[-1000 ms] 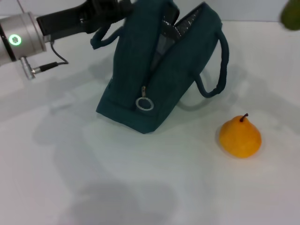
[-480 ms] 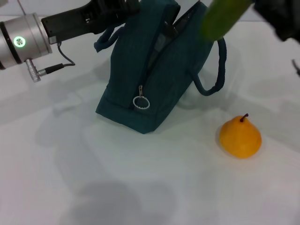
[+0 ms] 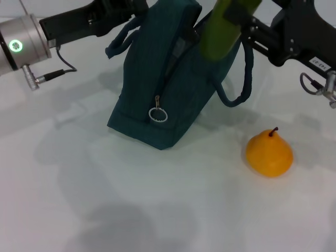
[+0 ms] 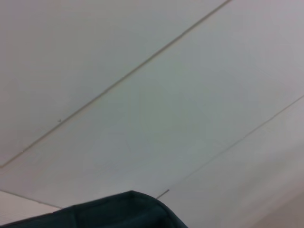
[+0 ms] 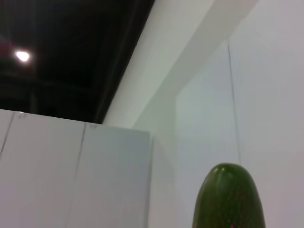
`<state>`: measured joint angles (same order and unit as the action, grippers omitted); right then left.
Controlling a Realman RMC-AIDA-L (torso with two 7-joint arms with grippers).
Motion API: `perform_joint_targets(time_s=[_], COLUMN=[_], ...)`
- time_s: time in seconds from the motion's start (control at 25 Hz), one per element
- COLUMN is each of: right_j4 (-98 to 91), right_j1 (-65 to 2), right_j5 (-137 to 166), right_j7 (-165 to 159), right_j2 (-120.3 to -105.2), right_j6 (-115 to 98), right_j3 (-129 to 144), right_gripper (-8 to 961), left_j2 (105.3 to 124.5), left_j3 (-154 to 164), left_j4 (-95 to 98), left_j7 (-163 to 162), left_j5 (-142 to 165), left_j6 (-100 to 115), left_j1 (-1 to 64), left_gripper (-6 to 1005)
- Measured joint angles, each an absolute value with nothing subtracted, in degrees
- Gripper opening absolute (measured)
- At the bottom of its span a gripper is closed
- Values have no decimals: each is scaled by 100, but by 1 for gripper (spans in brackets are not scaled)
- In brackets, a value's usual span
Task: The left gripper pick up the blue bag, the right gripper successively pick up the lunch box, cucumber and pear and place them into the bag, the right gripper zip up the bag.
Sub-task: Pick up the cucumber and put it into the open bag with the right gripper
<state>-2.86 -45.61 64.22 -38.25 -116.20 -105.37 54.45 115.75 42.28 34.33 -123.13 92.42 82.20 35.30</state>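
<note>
In the upper left of the head view the left gripper (image 3: pixel 137 6) held the blue bag (image 3: pixel 173 89) up by its top, apparently so the mouth gaped; whether its jaws were open or closed could not be told. At the top centre the right gripper (image 3: pixel 245 11), jaws clamped on the cucumber (image 3: pixel 220 31), hung it over that opening, probably to drop it in. The pear (image 3: pixel 269 153) waited on the tabletop (image 3: pixel 105 199) at lower right. No lunch box showed; it may have been inside already.
</note>
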Motion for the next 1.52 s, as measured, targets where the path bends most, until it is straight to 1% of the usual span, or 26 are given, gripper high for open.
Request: perform_joint_targets(time_s=[0.16, 0.36, 0.4, 0.44, 0.64, 0.72, 0.84, 0.92, 1.16, 1.4, 1.52], right_j4=[-642, -1101, -1101, -1271, -1607, -1676, -1693, -1694, -1701, -1700, -1675], right_j1=[-4247, -3745, -3745, -3460, -2967, -2834, -2753, -2730, -2703, -2700, -2699], right_j5=[6320, 6034, 6034, 5810, 5507, 5420, 5387, 5387, 5394, 5388, 5386], right_j7=[-3824, -3860, -3860, -3862, -3862, -3863, -3856, -3837, -3816, -3815, -3830], right_j2=[-11618, -11600, -11600, -11575, -11558, -11548, -11540, -11540, -11540, -11540, -11540], right_j6=[-10561, -10741, -10741, -10830, -10871, -10874, -10876, -10877, -10870, -10868, -10867], right_j3=[5412, 5413, 5413, 5400, 5397, 5397, 5399, 5401, 5405, 5405, 5405], right_gripper=[657, 660, 660, 660, 663, 664, 665, 666, 669, 671, 673], left_j2=[11472, 11420, 11401, 11384, 11360, 11308, 11164, 11105, 11082, 11123, 11129], left_j3=[4234, 4259, 4266, 4273, 4315, 4360, 4510, 4614, 4740, 4722, 4725], left_j4=[3441, 3466, 3482, 3522, 4046, 4332, 4592, 4659, 4742, 5058, 5245], left_j7=[-12203, -12146, -12140, -12124, -11998, -12058, -12375, -12591, -12874, -13022, -13110], left_j5=[9343, 9482, 9497, 9516, 9682, 9824, 10133, 10308, 10961, 11349, 11362], left_j6=[8209, 8216, 8229, 8249, 8490, 8682, 8907, 8971, 8995, 8964, 8956], left_j1=[3491, 3498, 3502, 3506, 3491, 3505, 3646, 3763, 4149, 4315, 4325], left_gripper=[72, 81, 83, 92, 139, 158, 186, 373, 604, 825, 827])
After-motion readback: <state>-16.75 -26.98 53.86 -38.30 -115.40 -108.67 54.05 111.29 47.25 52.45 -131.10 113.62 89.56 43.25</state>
